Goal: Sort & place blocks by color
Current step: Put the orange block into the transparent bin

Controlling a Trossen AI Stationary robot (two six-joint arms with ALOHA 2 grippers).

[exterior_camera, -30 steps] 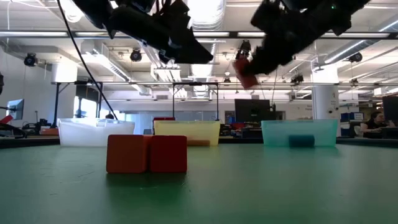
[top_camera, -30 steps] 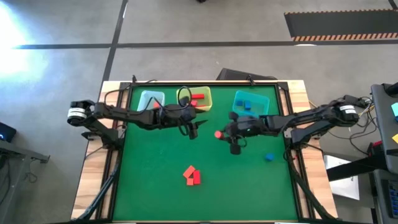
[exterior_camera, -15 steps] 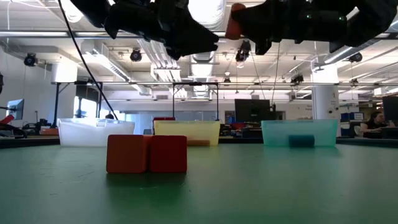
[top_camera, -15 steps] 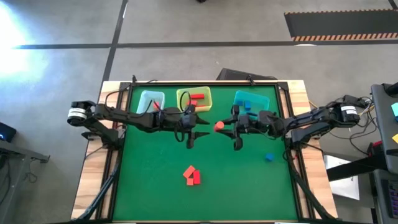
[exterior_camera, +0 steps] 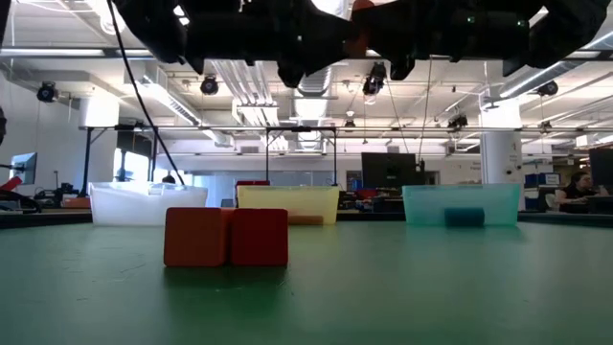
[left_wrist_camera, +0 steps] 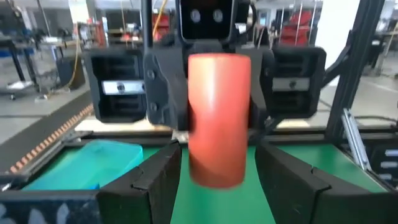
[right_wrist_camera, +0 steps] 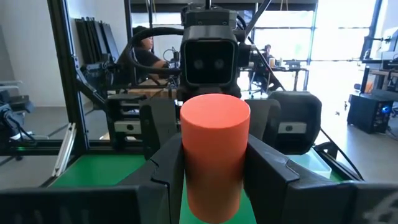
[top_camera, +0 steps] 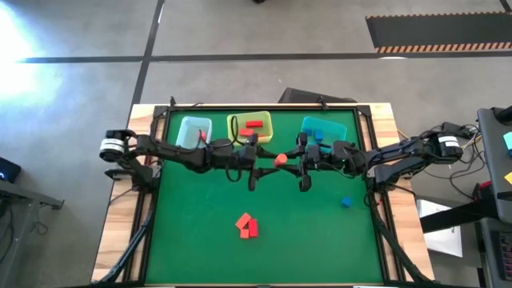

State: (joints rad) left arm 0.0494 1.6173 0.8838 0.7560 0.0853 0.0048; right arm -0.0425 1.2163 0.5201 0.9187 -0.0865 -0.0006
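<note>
High above the middle of the green table [top_camera: 200, 240], my right gripper [top_camera: 293, 162] is shut on an orange-red cylinder block [top_camera: 280, 160]. My left gripper [top_camera: 262, 165] faces it from the table's left, open; in the left wrist view its fingers [left_wrist_camera: 158, 180] flank the cylinder [left_wrist_camera: 217, 118], and I cannot tell whether they touch it. On the table lie a red block [exterior_camera: 259, 237] against an orange-red block [exterior_camera: 196, 237], and a blue block [top_camera: 346, 202]. My right gripper pinches the cylinder's round side [right_wrist_camera: 188, 168] between its two fingers, around the middle of its height. The fingers come in level from the table's right. The cylinder stands upright in the hold, its flat top [right_wrist_camera: 214, 111] up, lifted well clear of the table.
Along the far edge stand a clear bin [top_camera: 194, 130], a yellow bin [top_camera: 264, 120] with red blocks inside, and a teal bin [top_camera: 332, 126] with blue blocks inside. The near half of the table has room around the blocks lying there.
My right gripper has tipped up from pointing downward to level and carried the cylinder up and a little toward the far-left. My left gripper has also tipped up to level and gone toward the table's right, up to the cylinder.
</note>
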